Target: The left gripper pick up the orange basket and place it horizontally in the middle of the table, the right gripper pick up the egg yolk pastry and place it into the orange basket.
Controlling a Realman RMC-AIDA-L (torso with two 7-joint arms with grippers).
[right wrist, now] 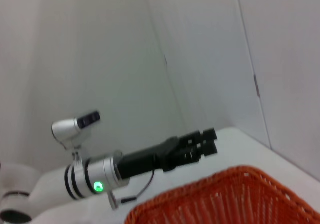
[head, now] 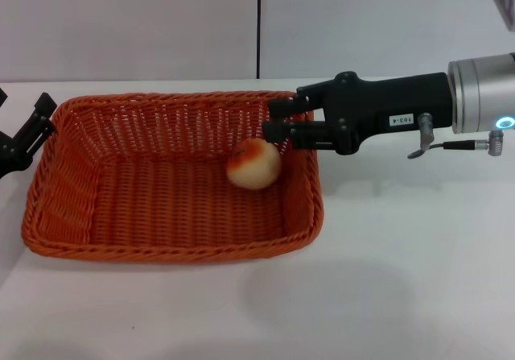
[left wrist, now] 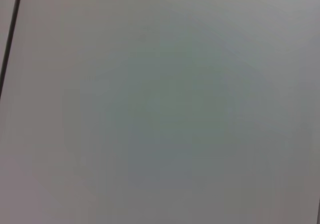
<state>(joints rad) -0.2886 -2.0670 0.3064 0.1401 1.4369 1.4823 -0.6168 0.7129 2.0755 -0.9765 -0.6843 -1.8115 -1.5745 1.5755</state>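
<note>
Nearest, orange basket (head: pixel 173 179) lay crosswise mid-desk (head: pixel 402 279); egg yolk pastry (head: pixel 253 163) inside it, right claw (head: pixel 278 128) released; left claw (head: pixel 28 130) released, parked left.

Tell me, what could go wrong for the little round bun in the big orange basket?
The small round cream-coloured egg yolk pastry sits inside the orange woven wicker basket, just under the black right gripper with the white label. Its fingers look open, so if it pulls back low it might clip the bun or the braided rim. The black left gripper sits close to the basket's other end and could nudge it.
</note>
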